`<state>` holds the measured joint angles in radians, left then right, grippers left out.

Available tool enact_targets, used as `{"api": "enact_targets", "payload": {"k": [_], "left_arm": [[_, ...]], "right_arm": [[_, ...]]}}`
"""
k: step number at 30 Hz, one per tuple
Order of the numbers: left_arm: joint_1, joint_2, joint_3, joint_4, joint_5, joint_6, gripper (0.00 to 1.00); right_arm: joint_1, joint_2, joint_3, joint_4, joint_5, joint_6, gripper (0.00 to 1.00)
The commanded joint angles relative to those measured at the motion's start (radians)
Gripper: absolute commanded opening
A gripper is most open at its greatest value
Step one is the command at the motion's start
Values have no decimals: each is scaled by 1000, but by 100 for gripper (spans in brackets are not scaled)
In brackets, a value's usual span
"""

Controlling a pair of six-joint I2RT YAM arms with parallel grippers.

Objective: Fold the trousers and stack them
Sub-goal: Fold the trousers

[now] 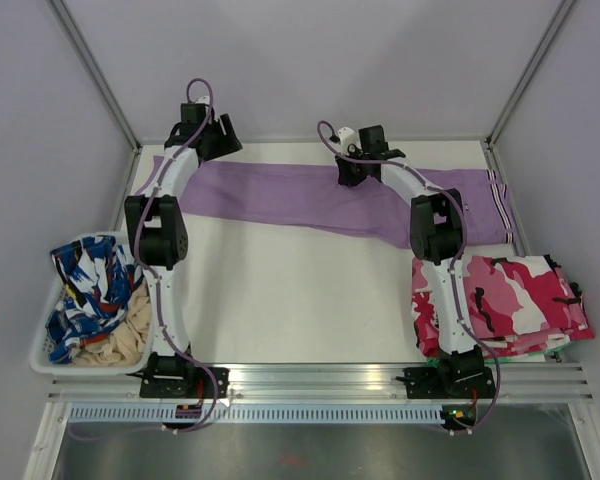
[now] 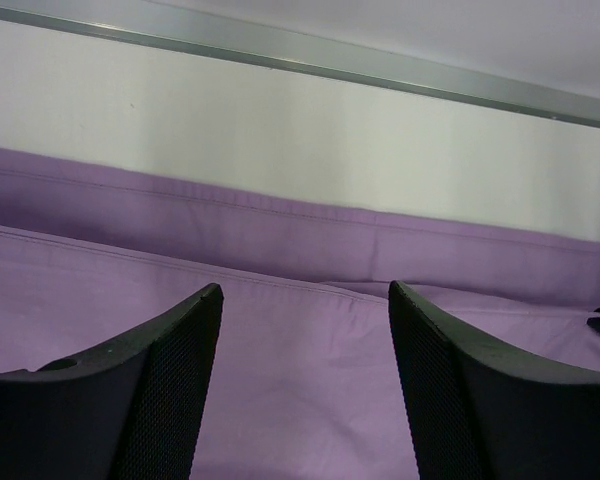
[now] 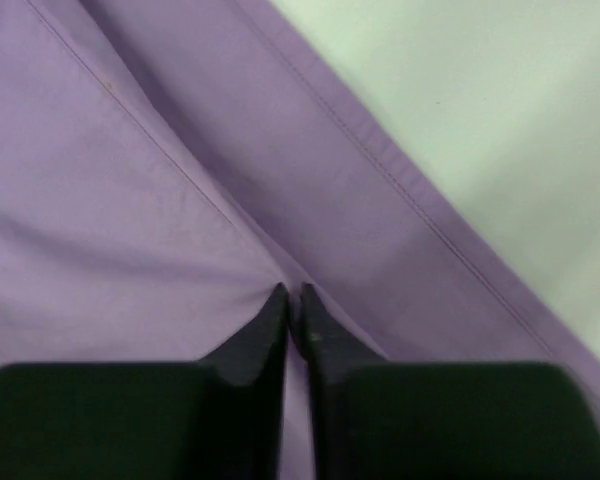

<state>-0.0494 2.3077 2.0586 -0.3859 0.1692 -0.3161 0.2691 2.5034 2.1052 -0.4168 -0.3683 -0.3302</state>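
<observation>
- One white table [image 1: 280, 300] carries everything, with an aluminium rail along its near edge.
- One pair of lilac trousers [image 1: 280, 195] lies spread flat across the far side of the table. It runs left to right, with its striped end at the far right.
- I have two arms. My left arm [image 1: 165, 230] reaches up the left side to the left end of the trousers. My right arm [image 1: 430, 225] bends inward over their middle and hides part of the cloth beneath it.
- One folded pile of pink, white and black camouflage clothing [image 1: 520, 300] sits near right. My right arm covers its left edge, and I cannot count the pieces in it.
- One white basket [image 1: 40, 355] stands near left and holds blue-and-white patterned clothing [image 1: 90, 285] and a beige cloth [image 1: 115, 340].
- My left gripper [image 2: 305, 290] hangs over the purple cloth with its fingers [image 2: 170, 380] spread wide apart and nothing between them.
- My right gripper [image 3: 293, 290] is pressed down on the trousers. Its tips are almost together and pinch a small pucker of the fabric.
</observation>
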Motion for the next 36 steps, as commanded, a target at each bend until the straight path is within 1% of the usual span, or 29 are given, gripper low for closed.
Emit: {"api": "enact_targets", "payload": {"k": [1,2,3,6,8,9,11,12,17,19,20,21,23,24,25,27,31,32,34,35,36], "left_arm": [[16,-60,6,27,33,-18,73],[19,-60,5,27,36,-21,73],[23,-60,5,27,38,-24,73],[31,-59,3,19,15,-46,73],[36,-53,2,-2,-32,-92,73],[43,-51,-2,-16,-52,-141,73],[48,-42,-11,-45,-72,-188,72],[81,-41,-26,-50,-71,-230,71],[114,-51,-57,-60,-108,-288,70],[121,-51,-58,-71,-147,-304,70],[131,-51,-58,-91,-163,-316,71],[135,-51,-63,-100,-181,-349,71],[151,-50,-71,-114,-230,-385,71],[167,-45,-78,-126,-238,-423,71],[177,-42,-81,-134,-255,-442,71],[200,-39,-84,-146,-273,-483,71],[236,-44,-80,-171,-324,-514,72],[252,-48,-78,-177,-332,-514,73],[272,-63,-80,-209,-352,-508,75],[290,-67,-80,-225,-361,-506,75],[298,-70,-78,-241,-370,-511,76]], "right_arm": [[-1,20,62,56,-4,43,9],[-2,20,68,61,-4,52,6],[-1,18,82,65,9,69,0],[1,14,105,101,26,88,0],[1,12,114,137,46,106,0],[1,14,116,163,52,114,0],[-1,21,121,180,66,120,0],[-1,26,124,191,71,122,1],[1,52,113,201,114,134,2],[1,55,105,197,118,132,10],[1,57,95,197,123,131,18],[1,55,93,185,123,129,21],[1,52,85,174,121,128,33],[1,49,84,164,118,129,54],[-1,46,84,156,114,131,65],[1,29,85,133,101,147,78],[1,-35,163,67,66,195,81],[1,-53,177,62,68,215,85],[-2,-98,187,81,45,288,90],[-4,-147,174,99,32,315,94],[-8,-172,162,143,16,330,96]]}}
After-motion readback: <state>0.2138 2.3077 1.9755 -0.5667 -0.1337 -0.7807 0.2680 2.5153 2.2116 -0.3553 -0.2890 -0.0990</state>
